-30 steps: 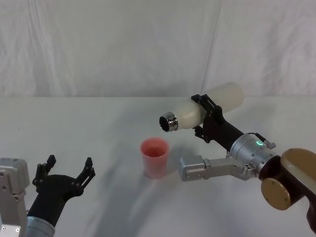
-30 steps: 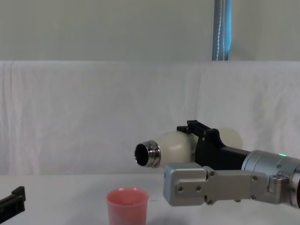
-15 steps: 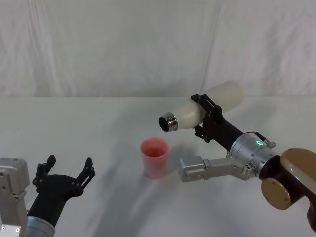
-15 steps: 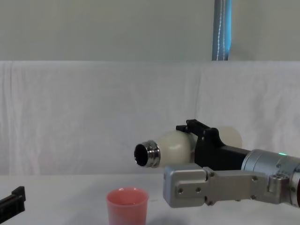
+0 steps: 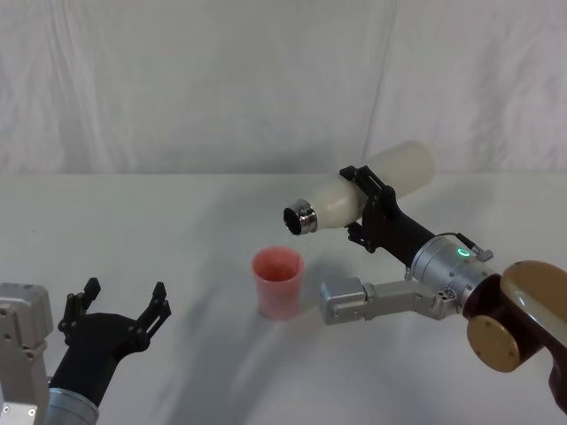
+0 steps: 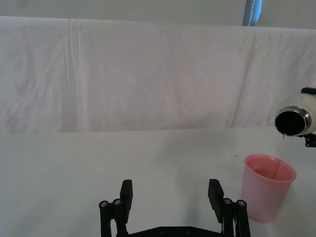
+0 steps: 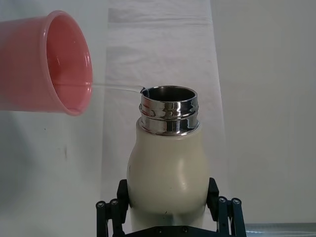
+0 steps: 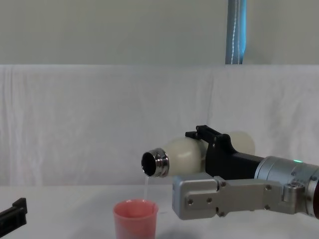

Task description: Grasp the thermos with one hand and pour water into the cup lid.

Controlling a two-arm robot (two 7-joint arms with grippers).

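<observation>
My right gripper (image 5: 365, 205) is shut on the cream-white thermos (image 5: 359, 192), holding it tipped on its side in the air with the steel neck (image 5: 301, 218) pointing left and slightly down. A thin stream of water falls from the neck (image 8: 154, 164) into the pink cup lid (image 8: 135, 218), which stands upright on the table (image 5: 177, 266) just below. In the right wrist view the thermos (image 7: 167, 168) sits between the fingers, with the stream reaching the cup lid (image 7: 47, 64). My left gripper (image 5: 117, 305) rests open near the front left, apart from the cup lid (image 5: 277, 282).
A white cloth hangs as a backdrop (image 5: 221, 80) behind the table. A blue-grey pole (image 8: 237, 31) stands behind the backdrop. Bare table lies to the left of the cup lid (image 6: 269, 186) and between it and my left gripper (image 6: 170, 202).
The thermos has tipped a little further and shifted slightly left, and a thin stream of water now runs from its neck into the cup lid. The left arm has stayed still.
</observation>
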